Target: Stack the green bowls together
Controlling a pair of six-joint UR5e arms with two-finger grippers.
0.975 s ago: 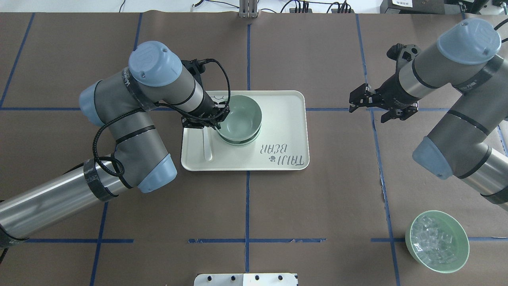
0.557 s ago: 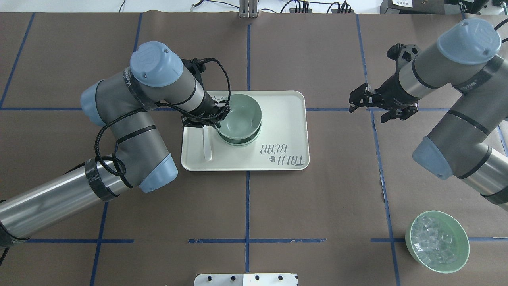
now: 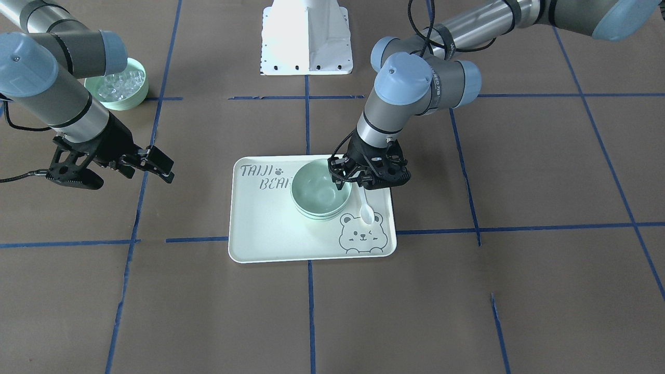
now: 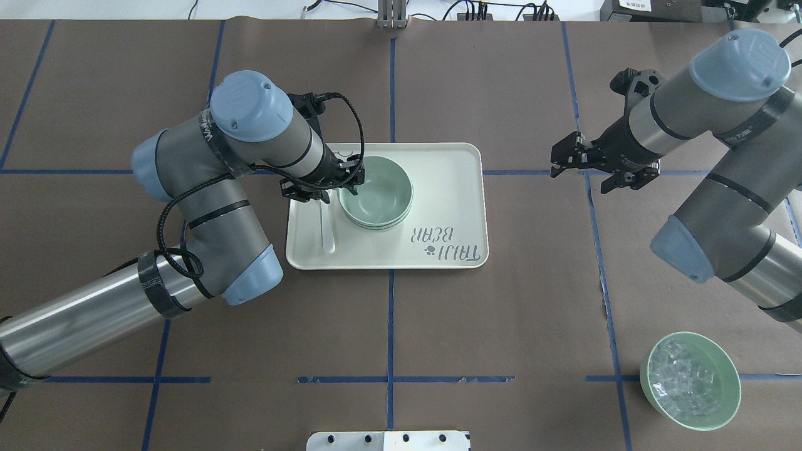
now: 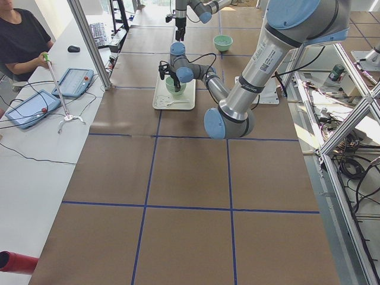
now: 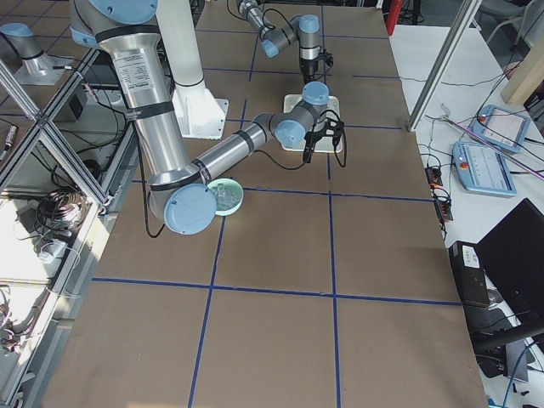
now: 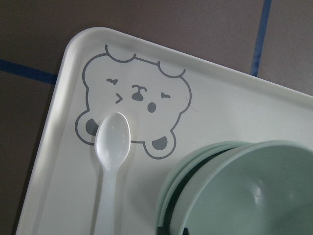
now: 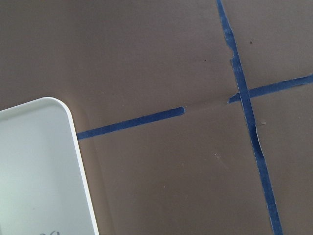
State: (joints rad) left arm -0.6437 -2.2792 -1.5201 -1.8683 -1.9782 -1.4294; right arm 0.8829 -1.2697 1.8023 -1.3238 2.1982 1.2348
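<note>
Silver-grey arms (image 4: 88,319), pale blue joint caps (image 4: 250,103)

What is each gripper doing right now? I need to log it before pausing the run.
Left gripper: closed on the rim of the top bowl.
Right gripper: open, holding nothing.

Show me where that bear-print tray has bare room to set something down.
Free on the pale rectangular bear-print tray: the far-right stretch between the stacked pale mint-green plastic bowls, right rim and lettering; also the near strip between white plastic spoon and lettering. Crowded: the left end, with spoon, bowls and left gripper.
</note>
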